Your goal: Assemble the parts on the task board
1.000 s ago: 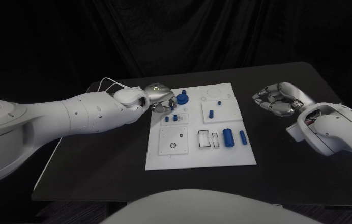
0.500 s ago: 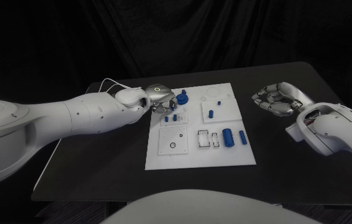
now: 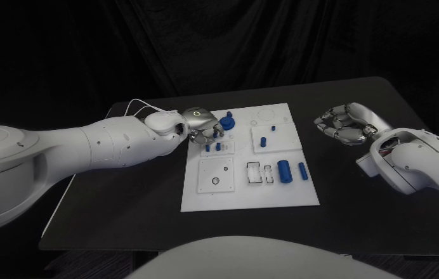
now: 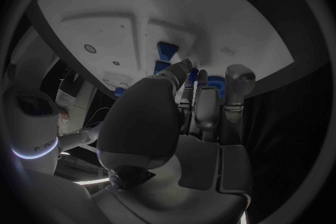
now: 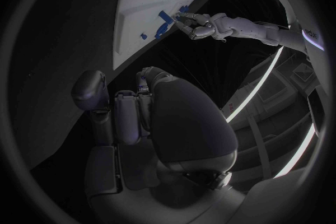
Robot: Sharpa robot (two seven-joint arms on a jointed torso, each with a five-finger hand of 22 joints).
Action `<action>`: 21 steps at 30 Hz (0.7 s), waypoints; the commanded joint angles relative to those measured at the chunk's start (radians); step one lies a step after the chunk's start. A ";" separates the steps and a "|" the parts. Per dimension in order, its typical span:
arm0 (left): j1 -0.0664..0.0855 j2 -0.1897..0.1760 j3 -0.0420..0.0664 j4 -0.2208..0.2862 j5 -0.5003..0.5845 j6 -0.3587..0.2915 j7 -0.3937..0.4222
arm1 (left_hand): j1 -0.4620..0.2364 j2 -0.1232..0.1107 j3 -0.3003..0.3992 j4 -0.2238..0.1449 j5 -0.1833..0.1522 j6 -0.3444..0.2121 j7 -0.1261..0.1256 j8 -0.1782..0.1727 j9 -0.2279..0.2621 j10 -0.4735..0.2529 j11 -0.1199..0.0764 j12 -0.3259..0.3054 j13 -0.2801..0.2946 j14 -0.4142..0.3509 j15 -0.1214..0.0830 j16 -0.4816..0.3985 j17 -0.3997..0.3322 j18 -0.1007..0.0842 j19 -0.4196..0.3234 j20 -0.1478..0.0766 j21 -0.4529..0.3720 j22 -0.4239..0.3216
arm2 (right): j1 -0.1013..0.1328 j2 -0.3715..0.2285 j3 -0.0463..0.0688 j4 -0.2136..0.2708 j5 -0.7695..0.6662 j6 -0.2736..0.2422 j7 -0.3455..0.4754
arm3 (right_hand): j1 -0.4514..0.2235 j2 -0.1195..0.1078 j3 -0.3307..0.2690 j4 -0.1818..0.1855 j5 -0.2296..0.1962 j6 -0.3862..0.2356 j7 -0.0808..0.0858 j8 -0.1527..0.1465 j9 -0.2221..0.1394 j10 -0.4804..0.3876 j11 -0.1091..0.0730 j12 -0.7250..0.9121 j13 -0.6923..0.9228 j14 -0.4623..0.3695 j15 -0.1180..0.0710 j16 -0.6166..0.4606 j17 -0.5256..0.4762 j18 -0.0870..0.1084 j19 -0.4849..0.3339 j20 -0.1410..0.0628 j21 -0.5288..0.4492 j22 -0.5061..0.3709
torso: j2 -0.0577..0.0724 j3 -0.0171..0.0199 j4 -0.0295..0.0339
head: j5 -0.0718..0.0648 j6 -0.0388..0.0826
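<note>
The white task board (image 3: 275, 190) lies mid-table, and it also shows in the wrist views (image 4: 105, 5) (image 5: 133, 5). My left hand (image 3: 203, 127) hovers over its far left part. The fingers (image 4: 237, 81) are curled and close together, their tips just above two small upright blue pegs (image 3: 214, 146). Another small blue peg is between the fingertips. A round blue part (image 3: 227, 123) stands right beside the hand. My right hand (image 3: 346, 123) hangs off the board's right side with its fingers (image 5: 115, 117) curled in on nothing. From there the left hand (image 5: 203, 25) shows across the board.
More blue parts stand on the board: a short peg (image 3: 263, 142), a thick cylinder (image 3: 285, 170) and a slim one (image 3: 302, 170). A small black ring (image 3: 216, 180) lies on the near left panel. The black table (image 3: 366, 101) runs bare to the right of the board.
My left hand has crept slightly nearer and lower, bringing its fingertips closer to the two small pegs. The right hand has stayed put.
</note>
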 commanded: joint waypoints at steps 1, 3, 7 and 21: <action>-0.001 -0.001 0.001 0.000 0.000 0.021 -0.003 | -0.010 -0.001 -0.011 0.002 -0.008 -0.032 -0.010 -0.001 -0.007 -0.028 0.006 -0.003 0.011 -0.009 0.003 -0.004 -0.007 0.015 -0.007 0.004 -0.015 0.086 | -0.002 0.000 0.001 0.001 -0.005 0.007 -0.014 | 0.004 0.002 0.007 -0.001 0.006 -0.001 -0.002 0.005 -0.001 -0.001 -0.003 -0.002 -0.002 0.013 0.002 -0.004 0.078 0.010 -0.004 0.000 -0.005 0.116 | -0.001 0.0006 0.0008 | 0.000 0.000; -0.001 -0.002 0.001 -0.001 0.000 0.015 -0.005 | -0.011 -0.001 -0.018 0.001 -0.011 -0.051 -0.014 0.000 -0.012 -0.054 0.011 -0.002 0.018 -0.013 0.006 -0.005 -0.011 0.016 -0.010 0.007 -0.026 0.084 | -0.002 -0.001 0.001 0.001 -0.005 0.007 -0.014 | 0.004 0.002 0.007 -0.001 0.006 -0.001 -0.002 0.005 -0.001 -0.001 -0.003 -0.002 -0.002 0.013 0.002 -0.004 0.078 0.010 -0.004 0.000 -0.005 0.116 | -0.001 0.0005 0.0015 | 0.000 0.000; -0.001 -0.008 0.001 -0.004 0.000 -0.044 -0.016 | -0.011 0.003 -0.035 -0.004 -0.003 -0.083 -0.027 0.002 -0.020 -0.104 0.022 0.006 0.036 -0.014 0.014 -0.003 -0.008 0.017 -0.009 0.013 -0.036 0.083 | -0.002 -0.002 0.001 0.001 -0.005 0.010 -0.015 | 0.004 0.002 0.007 -0.001 0.006 -0.001 -0.002 0.005 -0.001 -0.001 -0.003 -0.002 -0.002 0.013 0.002 -0.004 0.078 0.010 -0.004 0.000 -0.005 0.116 | -0.001 0.0001 0.0022 | 0.001 0.000; -0.002 -0.051 0.001 -0.056 0.000 -0.263 -0.041 | -0.012 0.021 -0.063 -0.013 0.021 -0.073 -0.033 0.042 -0.014 -0.144 0.021 0.088 0.079 0.001 0.016 0.012 0.015 0.011 0.016 0.017 0.005 0.095 | -0.002 -0.012 0.001 0.002 -0.005 0.016 -0.018 | 0.004 0.001 0.008 -0.002 0.006 0.000 -0.002 0.006 -0.001 -0.001 -0.003 -0.002 -0.002 0.012 0.002 -0.006 0.076 0.010 -0.005 0.000 -0.006 0.115 | -0.001 -0.0002 0.0024 | 0.019 0.000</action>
